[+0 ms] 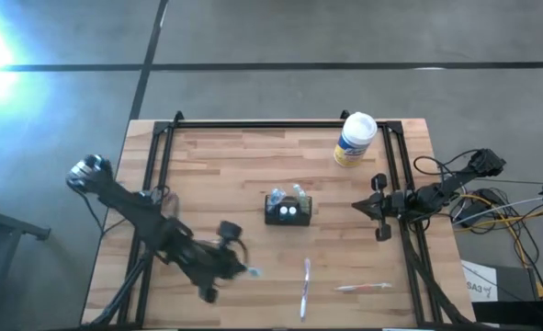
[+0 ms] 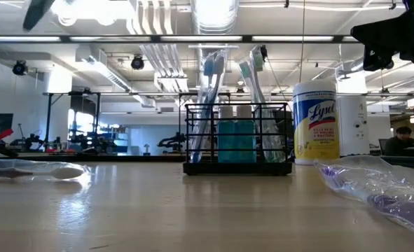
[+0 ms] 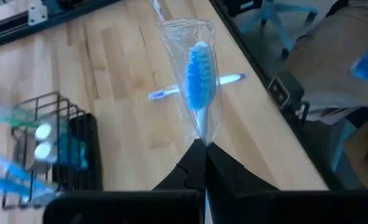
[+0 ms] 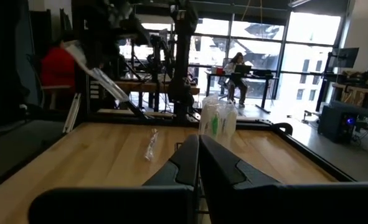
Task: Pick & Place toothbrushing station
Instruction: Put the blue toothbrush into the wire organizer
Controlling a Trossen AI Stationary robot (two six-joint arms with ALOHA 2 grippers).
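Observation:
The toothbrushing station [image 1: 288, 211] is a small black wire holder that stands mid-table with toothbrushes upright in it; it also shows in the low view [image 2: 238, 140] and the left wrist view [image 3: 53, 149]. My left gripper [image 1: 243, 269] [image 3: 203, 148] hovers near the table's front, left of the station, shut on a blue toothbrush in a clear wrapper [image 3: 198, 74]. My right gripper [image 1: 378, 208] [image 4: 198, 155] waits shut and empty at the table's right side. My left gripper pinches the wrapped toothbrush between its two fingers at the wrapper's lower end [image 3: 200, 132], by the handle. The brush sticks out past the fingertips, along the way they point, with its bristle head [image 3: 200, 65] farthest from them. It is lifted clear of the table.
A white Lysol canister [image 1: 354, 139] stands at the back right. Two more wrapped toothbrushes lie near the front edge, one [image 1: 305, 286] lengthwise and one [image 1: 363, 288] crosswise. Black rails [image 1: 253, 125] frame the table's edges.

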